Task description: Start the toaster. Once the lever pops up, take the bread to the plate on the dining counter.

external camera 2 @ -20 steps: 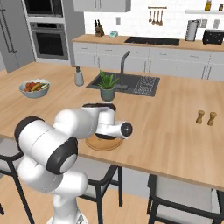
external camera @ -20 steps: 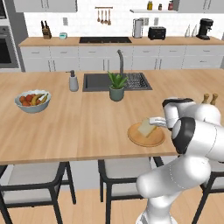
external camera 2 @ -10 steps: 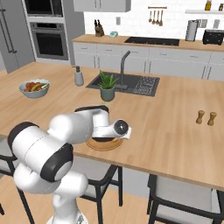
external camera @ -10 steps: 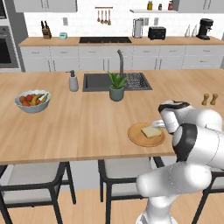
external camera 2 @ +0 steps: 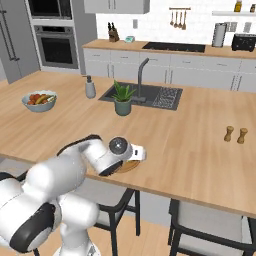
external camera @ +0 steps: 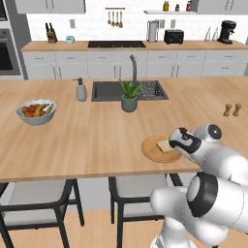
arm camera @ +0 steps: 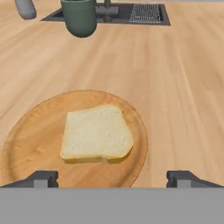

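Note:
The bread [arm camera: 96, 133] lies flat on the round wooden plate [arm camera: 35, 140], a little right of its middle, with nothing gripping it. My gripper [arm camera: 113, 178] is open, its two fingertips [arm camera: 41, 178] spread wide at the plate's near rim, short of the slice. In the left base view the gripper [external camera: 177, 141] hovers at the right side of the plate [external camera: 151, 150] and bread [external camera: 164, 146], near the front edge of the dining counter [external camera: 97, 140]. My arm hides most of the plate [external camera 2: 130, 167] in the right base view. The black toaster [external camera: 173, 36] stands on the far back counter.
A potted plant [external camera: 129, 95] and the sink [external camera: 109, 90] with its faucet lie beyond the plate. A soap dispenser [external camera: 81, 90] and grey fruit bowl [external camera: 36, 111] sit to the left, two shakers [external camera: 231, 110] to the right. Chairs [external camera: 38, 198] stand under the counter's edge.
The jaws have spread from partly closed to wide, and the bread now rests free on the plate. The hand has drawn back a little toward the plate's right side.

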